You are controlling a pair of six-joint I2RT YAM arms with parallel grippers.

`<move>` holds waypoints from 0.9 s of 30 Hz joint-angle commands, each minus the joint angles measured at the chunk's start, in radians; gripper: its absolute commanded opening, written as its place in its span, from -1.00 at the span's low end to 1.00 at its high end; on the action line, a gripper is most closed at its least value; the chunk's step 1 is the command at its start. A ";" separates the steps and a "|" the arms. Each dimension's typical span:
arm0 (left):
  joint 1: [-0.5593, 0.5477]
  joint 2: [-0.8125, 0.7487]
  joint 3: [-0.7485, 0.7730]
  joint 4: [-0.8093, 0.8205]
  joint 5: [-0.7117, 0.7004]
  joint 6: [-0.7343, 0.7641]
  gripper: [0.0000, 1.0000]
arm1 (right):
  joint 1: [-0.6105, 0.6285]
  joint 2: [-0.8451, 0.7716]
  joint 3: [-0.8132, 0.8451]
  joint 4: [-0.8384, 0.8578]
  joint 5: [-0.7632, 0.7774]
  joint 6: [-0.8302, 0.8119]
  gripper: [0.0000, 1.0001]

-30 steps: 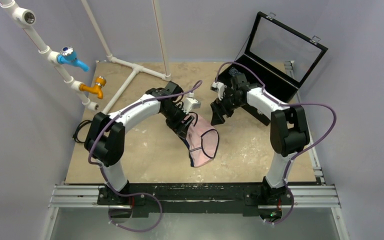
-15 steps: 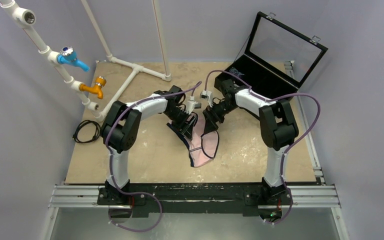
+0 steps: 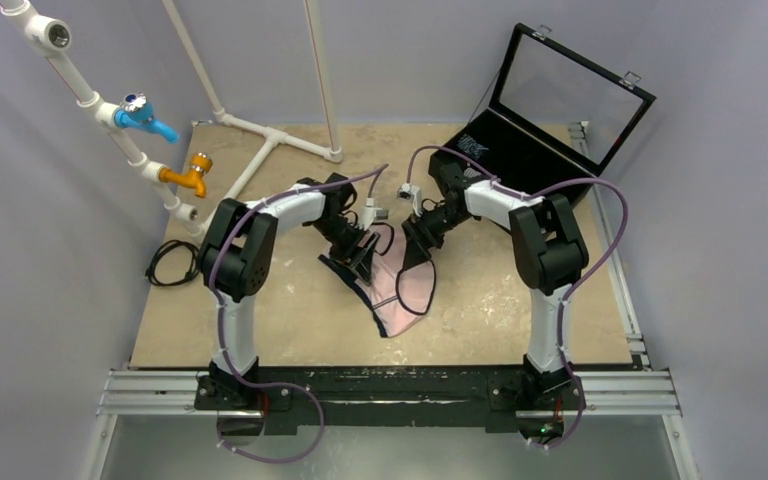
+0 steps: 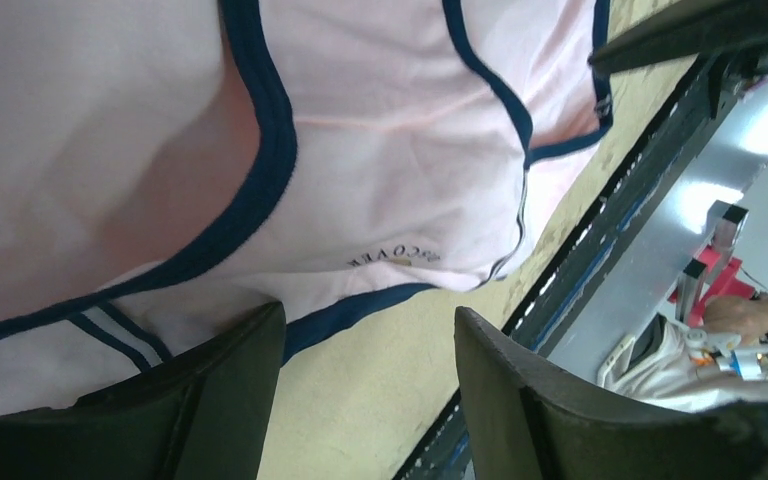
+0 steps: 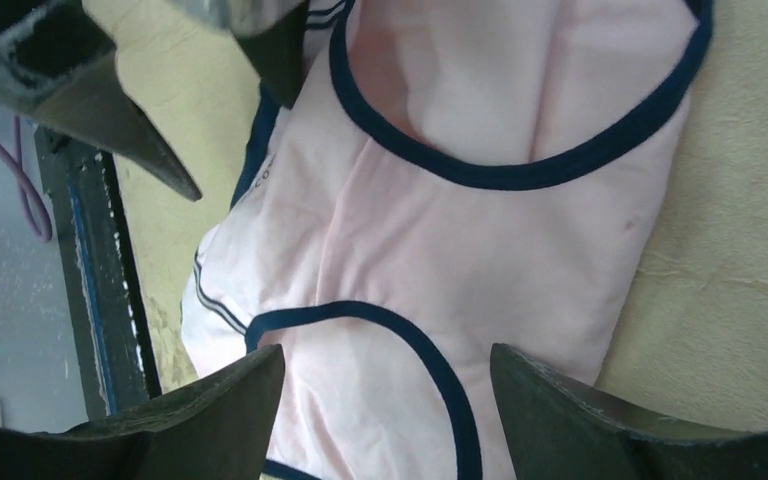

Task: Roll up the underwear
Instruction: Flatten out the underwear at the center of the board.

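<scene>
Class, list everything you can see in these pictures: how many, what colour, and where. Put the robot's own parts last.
underwear: one, pale pink with navy trim, middle of the table
case: one, black, lid open, far right corner
pipes: one frame, white, far left, running onto the table
blue tap: one, on the slanted pipe at the left
orange tap: one, lower on the same pipe
cable: one, black, coiled at the table's left edge
table: one, tan
rail: one, silver and black, near edge
left arm: one, white and black, purple cable
right arm: one, same colours
left gripper: one, black, open, at the underwear's edge
right gripper: one, black, open, over the underwear
</scene>
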 commanded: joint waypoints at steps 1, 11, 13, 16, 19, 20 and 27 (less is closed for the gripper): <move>0.004 -0.054 -0.025 -0.111 -0.014 0.068 0.24 | 0.004 -0.001 -0.007 0.093 0.159 0.070 0.53; 0.005 -0.116 -0.098 -0.118 -0.070 0.075 0.24 | 0.002 -0.056 0.003 0.050 0.253 0.049 0.57; 0.005 -0.125 -0.099 -0.106 -0.047 0.070 0.24 | 0.002 -0.066 0.020 0.012 0.221 0.017 0.61; 0.005 -0.127 -0.065 -0.091 0.008 0.062 0.24 | 0.003 -0.071 0.058 -0.077 0.140 -0.035 0.64; 0.008 -0.130 0.001 -0.105 0.099 0.069 0.24 | 0.004 -0.092 0.084 -0.134 0.043 -0.076 0.65; 0.011 -0.137 0.022 -0.108 0.132 0.070 0.24 | 0.003 -0.109 0.082 -0.140 0.022 -0.087 0.66; 0.073 -0.148 0.088 0.078 0.245 -0.096 0.25 | 0.003 -0.214 0.014 -0.144 -0.081 -0.143 0.70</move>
